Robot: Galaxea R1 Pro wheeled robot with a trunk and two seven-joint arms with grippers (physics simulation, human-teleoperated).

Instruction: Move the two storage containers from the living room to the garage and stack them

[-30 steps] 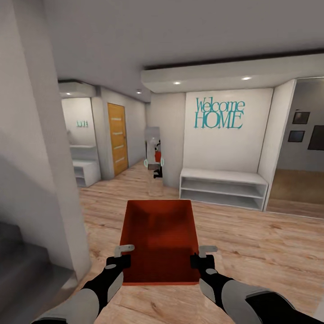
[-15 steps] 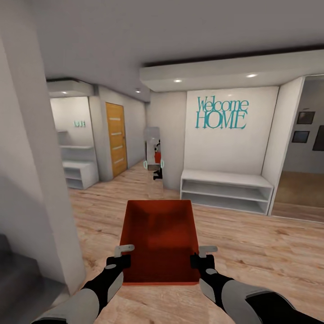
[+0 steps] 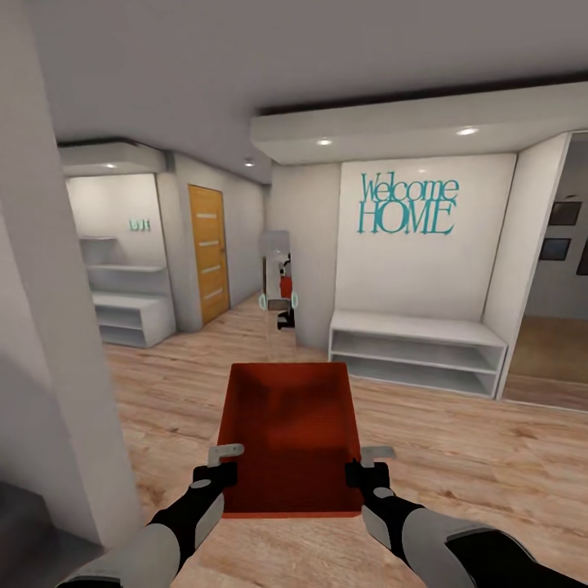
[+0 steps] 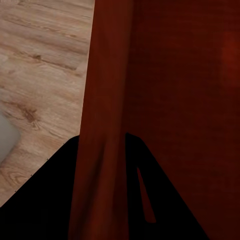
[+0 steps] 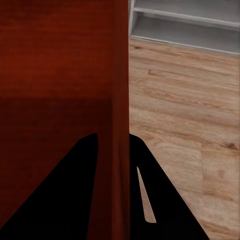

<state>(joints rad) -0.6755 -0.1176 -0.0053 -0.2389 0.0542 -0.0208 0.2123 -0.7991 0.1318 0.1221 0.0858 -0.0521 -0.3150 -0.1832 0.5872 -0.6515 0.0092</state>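
Wood-plank floor; white low shelf unit standing on it by wall.

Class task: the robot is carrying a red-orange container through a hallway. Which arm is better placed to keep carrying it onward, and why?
Neither alone: both. The left gripper clamps the storage container's left wall and the right gripper its right wall, partway along each. Each wrist view shows a wall between the fingers, so the carry is likely balanced.
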